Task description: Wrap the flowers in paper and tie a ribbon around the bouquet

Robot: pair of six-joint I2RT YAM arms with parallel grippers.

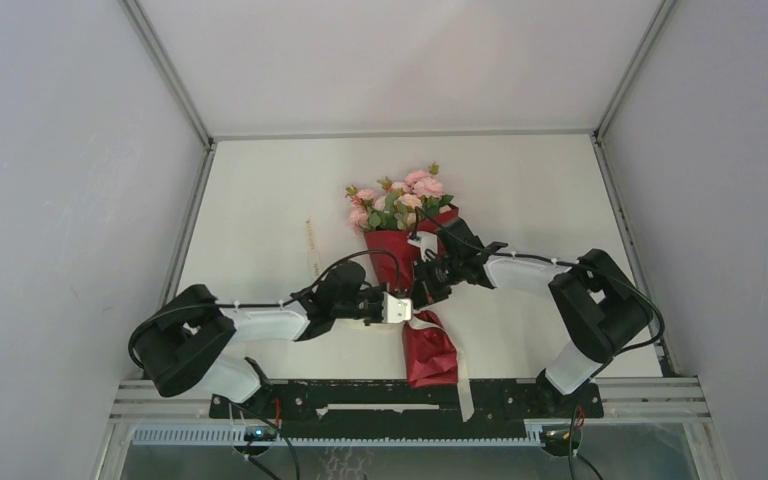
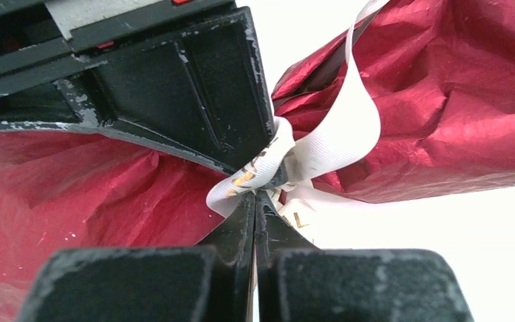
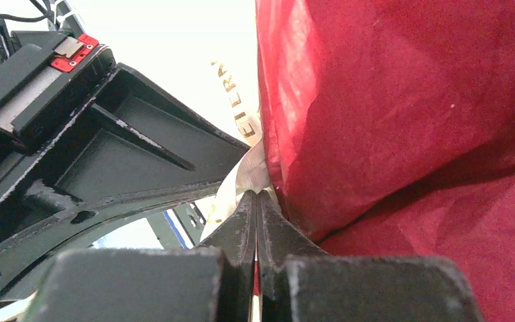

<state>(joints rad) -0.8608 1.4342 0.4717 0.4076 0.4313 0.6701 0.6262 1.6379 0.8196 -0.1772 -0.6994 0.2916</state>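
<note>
**Ann:** Two pinches on one strip of cloth! The left fingers (image 2: 249, 211) are pressed fully together with the ribbon (image 2: 349, 127) nipped at their very tips. The right fingers (image 3: 251, 208) are clamped just as tight, and a stretch of the ribbon comes out of their tips hard against the paper (image 2: 456, 100).

**Ben:** And the bouquet (image 1: 392, 245) lies flat in the middle of the worktop (image 1: 260, 200), flowers (image 1: 400, 198) at the far end. The red cone points back toward the arm bases. The ribbon crosses its waist, with a loose tail trailing off the near end.

**Ann:** Looks to me like the tie is being cinched. What worries you?

**Ben:** The grip. Both holds are right at the tips on a slick, floppy strip. One uneven tug and an end could slide free, and the loop would go slack.

**Ann:** Those two sets of fingers are almost touching as well.

**Ben:** Right, so a pull in the wrong direction could knock them together. Nothing pins the bouquet down either. A hard sideways pull could drag or roll it and open the wrap.

**Ann:** And the paper itself?

**Ben:** It's crinkled and thin-looking. Cinch too hard and it may crush or tear at the waist. Too soft and the ribbon could creep down the taper toward the narrow end.
</note>
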